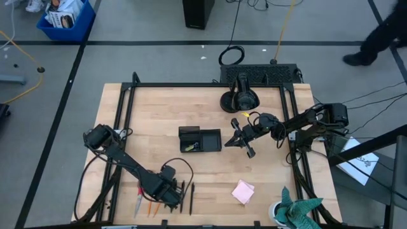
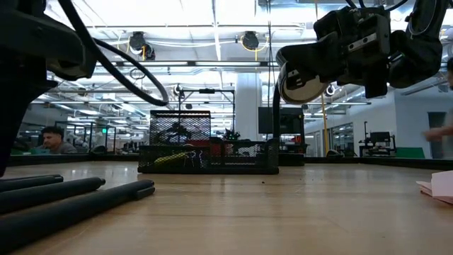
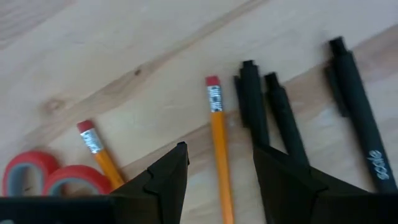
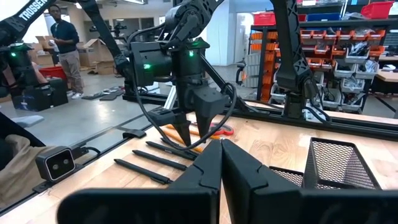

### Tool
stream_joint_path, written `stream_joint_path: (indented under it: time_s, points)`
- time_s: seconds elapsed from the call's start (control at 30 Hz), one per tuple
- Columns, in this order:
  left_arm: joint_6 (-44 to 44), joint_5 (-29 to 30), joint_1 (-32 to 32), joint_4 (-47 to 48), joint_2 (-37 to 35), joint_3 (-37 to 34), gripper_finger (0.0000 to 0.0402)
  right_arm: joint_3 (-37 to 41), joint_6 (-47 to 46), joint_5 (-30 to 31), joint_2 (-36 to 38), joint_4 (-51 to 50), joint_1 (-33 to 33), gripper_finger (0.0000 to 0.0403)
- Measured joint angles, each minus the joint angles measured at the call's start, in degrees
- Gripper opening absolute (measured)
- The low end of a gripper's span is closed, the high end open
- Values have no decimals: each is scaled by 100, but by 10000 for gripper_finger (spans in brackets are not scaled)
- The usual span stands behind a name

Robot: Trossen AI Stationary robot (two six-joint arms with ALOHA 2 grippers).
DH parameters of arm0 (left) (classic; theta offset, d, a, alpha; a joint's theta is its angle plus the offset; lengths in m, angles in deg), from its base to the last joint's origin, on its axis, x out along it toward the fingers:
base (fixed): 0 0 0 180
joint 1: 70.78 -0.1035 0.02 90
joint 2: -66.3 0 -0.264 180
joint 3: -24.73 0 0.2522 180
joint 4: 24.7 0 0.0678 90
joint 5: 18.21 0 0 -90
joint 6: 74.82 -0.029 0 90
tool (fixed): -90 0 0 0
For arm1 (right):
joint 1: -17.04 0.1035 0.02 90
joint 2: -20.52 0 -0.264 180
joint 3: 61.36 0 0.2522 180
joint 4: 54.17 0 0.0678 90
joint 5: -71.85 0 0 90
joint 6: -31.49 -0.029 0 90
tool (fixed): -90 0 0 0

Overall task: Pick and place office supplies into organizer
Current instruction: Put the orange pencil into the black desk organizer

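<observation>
— Over the wooden surface (image 1: 159,159), seen from above, where was everything?
— The black mesh organizer (image 1: 200,139) sat near the middle, with a yellow-green piece (image 1: 191,147) inside. The left pincer (image 1: 173,198) was low at the near edge over the pens (image 1: 191,197) and orange pencils (image 1: 152,207), the red-handled scissors (image 1: 138,202) just beside them. The right pincer (image 1: 236,141) hung just right of the organizer. A pink sticky-note pad (image 1: 243,191) lay apart, to the right, and a teal potted plant stood at the corner.
— And level with the surface?
— Pens (image 2: 71,195) lay close at the left, the organizer (image 2: 209,157) stood farther back, and the right arm's pincer (image 2: 304,78) hung above the surface.
— The left wrist camera?
— The left pincer (image 3: 221,180) stood released, its fingers (image 3: 165,180) straddling one orange pencil (image 3: 217,149); a second pencil (image 3: 99,152), the scissors handles (image 3: 46,177) and three black pens (image 3: 280,118) lay alongside.
— The right wrist?
— The right pincer (image 4: 221,162) was clenched, grasping nothing, with the left pincer (image 4: 193,134) across the surface over the pens (image 4: 158,158).
</observation>
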State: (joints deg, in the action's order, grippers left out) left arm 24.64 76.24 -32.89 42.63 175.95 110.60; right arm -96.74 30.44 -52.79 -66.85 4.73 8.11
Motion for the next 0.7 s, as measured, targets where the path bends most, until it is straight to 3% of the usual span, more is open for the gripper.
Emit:
stream_joint_path:
  time_s: [0.4, 0.7]
  points:
    - [-34, 170, 0, -35, -10, -198, 191, 0, -1, 2, 0, -2, 2, 4]
    - [0, 181, 2, -655, -48, -601, 191, 0, 21, 2, 0, -2, 0, 4]
